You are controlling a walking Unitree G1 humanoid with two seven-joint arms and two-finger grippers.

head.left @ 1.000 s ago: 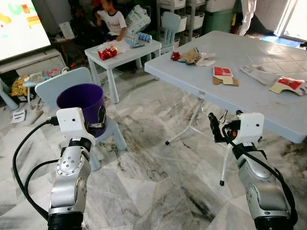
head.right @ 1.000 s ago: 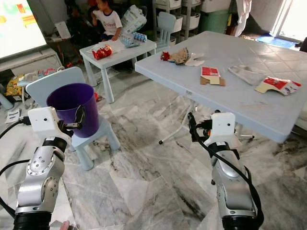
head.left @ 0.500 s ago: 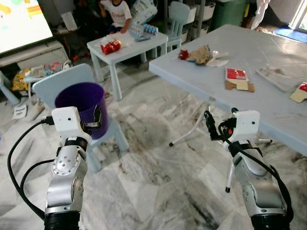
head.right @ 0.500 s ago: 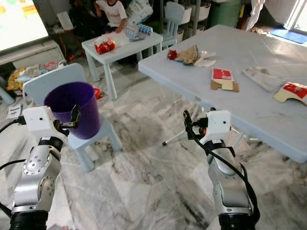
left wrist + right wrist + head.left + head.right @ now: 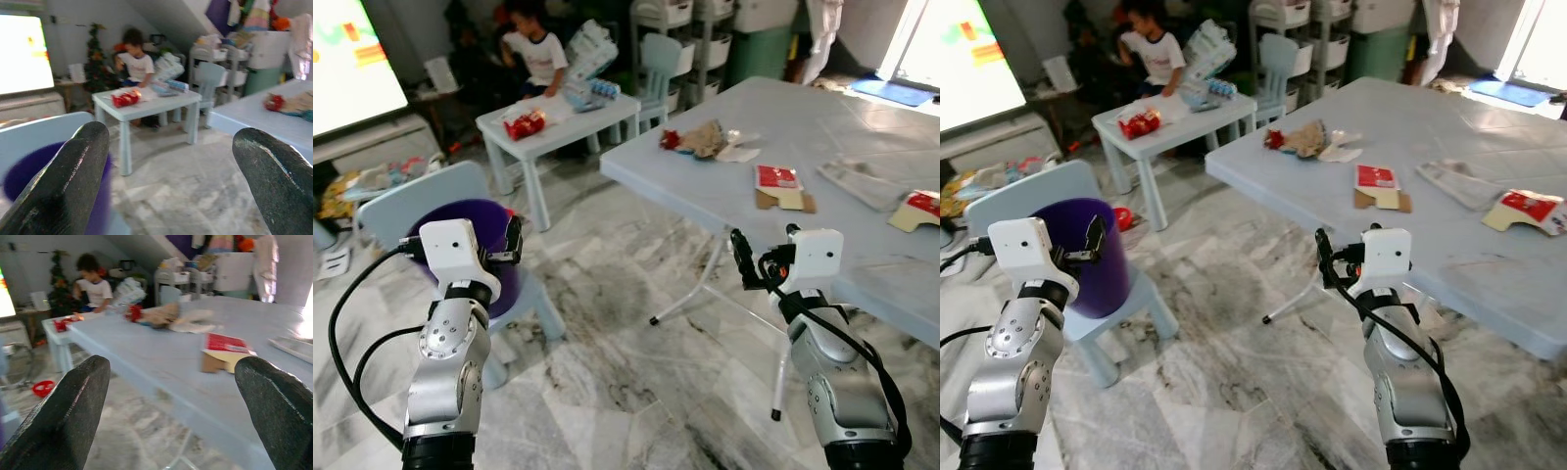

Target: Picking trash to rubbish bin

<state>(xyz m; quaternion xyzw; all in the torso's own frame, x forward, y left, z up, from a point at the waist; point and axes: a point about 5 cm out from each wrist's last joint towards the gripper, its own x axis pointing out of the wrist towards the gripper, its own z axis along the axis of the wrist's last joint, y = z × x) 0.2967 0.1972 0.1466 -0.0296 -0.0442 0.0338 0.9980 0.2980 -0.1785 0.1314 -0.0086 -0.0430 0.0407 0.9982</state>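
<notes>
Nearest to me are my own two arms, brushed silver with white wrist blocks and black cables. My left gripper (image 5: 168, 171) is raised with its matte, grainy black fingers spread wide apart and nothing between them. My right gripper (image 5: 171, 406) is held up the same way, fingers wide and empty, level with the near edge of the big table.

Just past the left gripper stands the purple bin (image 5: 1087, 257), a smooth plastic cylinder, upright with its open mouth facing up, set on the seat of a small pale-blue chair (image 5: 1121, 299). The floor (image 5: 636, 362) is glossy grey-veined marble tile.

To my right is the large grey-blue folding table (image 5: 1332, 186), matte plastic on thin metal legs. The trash lies flat on it: a red-and-tan cardboard packet (image 5: 1377, 186) near the front edge, its long axis running away from me; a pale crumpled cloth or wrapper (image 5: 1454, 181) beside it; a red-and-cream carton (image 5: 1528, 211) further right; and a crumpled brown-and-red heap with white paper (image 5: 1307, 140) toward the far corner.

Beyond, a small white table (image 5: 558, 113) carries a red packet (image 5: 524, 122), with a person (image 5: 536, 49) sitting behind it.
</notes>
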